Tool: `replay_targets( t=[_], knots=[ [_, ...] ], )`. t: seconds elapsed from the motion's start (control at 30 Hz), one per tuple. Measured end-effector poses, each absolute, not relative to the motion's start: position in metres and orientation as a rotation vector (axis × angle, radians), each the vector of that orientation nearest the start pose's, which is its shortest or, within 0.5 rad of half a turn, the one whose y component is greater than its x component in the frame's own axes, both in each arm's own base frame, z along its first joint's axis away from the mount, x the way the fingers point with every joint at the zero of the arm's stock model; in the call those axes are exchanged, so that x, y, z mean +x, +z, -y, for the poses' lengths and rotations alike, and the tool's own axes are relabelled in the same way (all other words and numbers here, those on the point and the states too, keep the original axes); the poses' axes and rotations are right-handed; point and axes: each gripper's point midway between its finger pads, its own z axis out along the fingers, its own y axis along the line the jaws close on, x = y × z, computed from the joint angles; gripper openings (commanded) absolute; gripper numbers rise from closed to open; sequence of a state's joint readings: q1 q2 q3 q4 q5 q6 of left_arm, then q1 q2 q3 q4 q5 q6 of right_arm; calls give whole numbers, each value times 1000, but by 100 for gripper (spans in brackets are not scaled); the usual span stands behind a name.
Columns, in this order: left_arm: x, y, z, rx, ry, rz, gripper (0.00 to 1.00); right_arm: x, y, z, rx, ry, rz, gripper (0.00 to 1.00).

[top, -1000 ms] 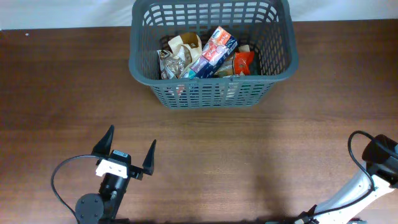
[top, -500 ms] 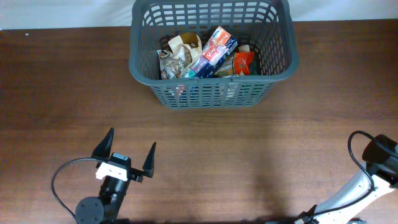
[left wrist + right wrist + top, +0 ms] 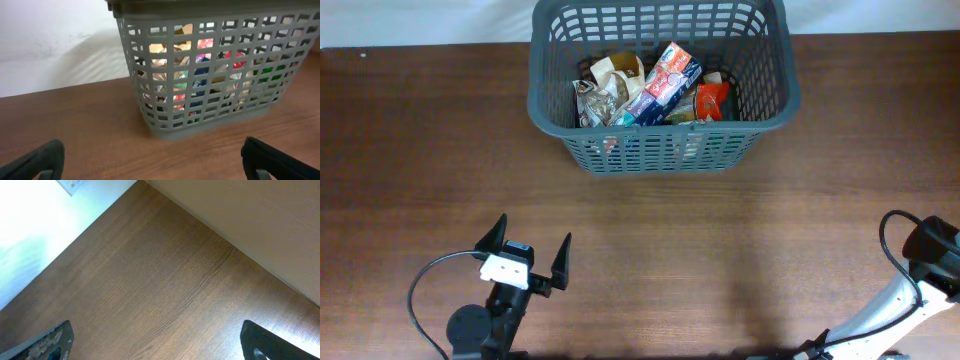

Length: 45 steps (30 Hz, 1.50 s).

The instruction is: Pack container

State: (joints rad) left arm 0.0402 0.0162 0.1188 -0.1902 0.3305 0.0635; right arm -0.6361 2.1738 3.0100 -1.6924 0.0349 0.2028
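Observation:
The dark grey lattice basket [image 3: 660, 150] stands at the back middle of the table. It holds several snack packets, among them a blue and red box [image 3: 665, 82] and an orange-red packet [image 3: 713, 98]. In the left wrist view the basket [image 3: 210, 115] stands ahead with the packets showing through its slots. My left gripper [image 3: 529, 246] is open and empty near the front left, well short of the basket. My right gripper [image 3: 155, 342] is open and empty over bare wood; in the overhead view only its arm [image 3: 925, 265] shows at the front right corner.
The brown wooden table [image 3: 740, 240] runs across the whole view. A white wall or sheet [image 3: 55, 45] lies behind the basket. In the right wrist view the table's edge [image 3: 235, 242] runs diagonally with a pale wall or sheet beyond.
My left gripper has drawn back a little toward the front edge and turned slightly. The basket, its contents and the right arm have not moved.

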Motion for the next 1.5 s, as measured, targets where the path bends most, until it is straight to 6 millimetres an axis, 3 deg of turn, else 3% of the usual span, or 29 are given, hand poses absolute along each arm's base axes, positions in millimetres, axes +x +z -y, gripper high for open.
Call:
replay_targets(
  t=[0.23, 0.43, 0.93, 1.5],
  knots=[
    [231, 174, 45, 337, -120, -1652, 99, 359, 367, 272, 1009, -237, -2222, 99],
    [227, 141, 36, 330, -76, -1790, 99, 359, 367, 272, 1008, -238, -2223, 99],
    [231, 136, -9, 166, 184, -1838, 99, 359, 367, 272, 1008, -237, -2222, 99],
    [230, 136, -13, 152, 202, -1839, 99, 359, 367, 272, 1008, -237, -2222, 99]
  ],
)
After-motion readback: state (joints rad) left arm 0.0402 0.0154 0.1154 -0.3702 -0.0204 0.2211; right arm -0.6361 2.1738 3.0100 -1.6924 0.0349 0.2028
